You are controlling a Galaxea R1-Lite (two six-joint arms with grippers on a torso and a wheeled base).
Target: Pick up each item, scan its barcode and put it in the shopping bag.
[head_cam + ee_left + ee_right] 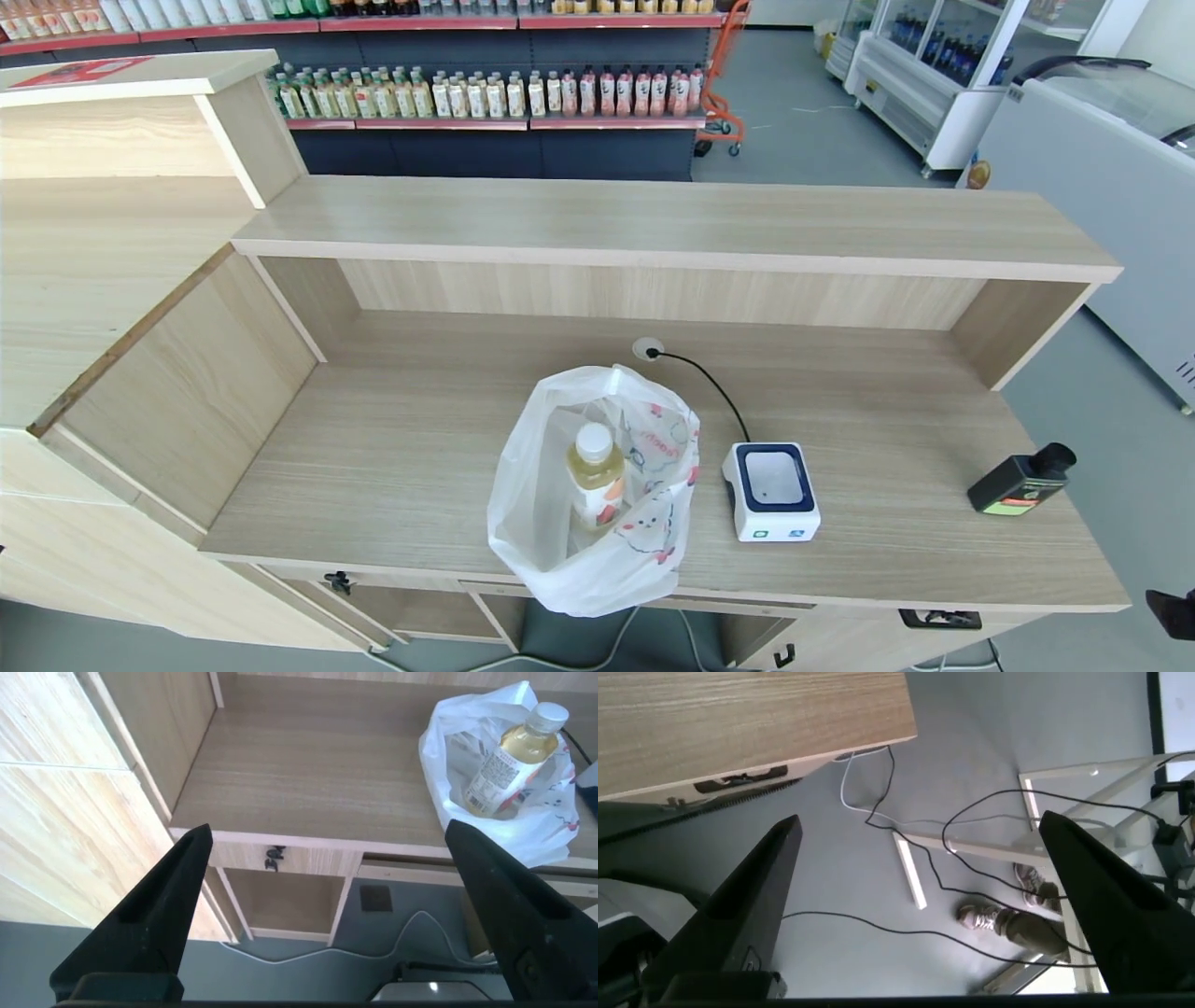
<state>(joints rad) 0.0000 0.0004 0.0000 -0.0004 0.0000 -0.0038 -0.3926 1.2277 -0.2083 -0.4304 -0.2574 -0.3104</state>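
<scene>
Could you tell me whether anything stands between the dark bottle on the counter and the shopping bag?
Only the scanner sits between the dark bottle and the shopping bag, whose mouth is open; a drink bottle already stands inside.

A shopping bag (pixel 525 523), a barcode scanner (pixel 771 490) and an upright dark bottle (pixel 1020 480) sat on the wooden counter (pixel 392 467).

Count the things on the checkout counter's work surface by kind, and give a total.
Bottles: 2, the pale bottle standing in the bag and the dark bottle standing apart on the robot's right
Shopping bag: 1
Barcode scanner: 1
Total: 4
</scene>
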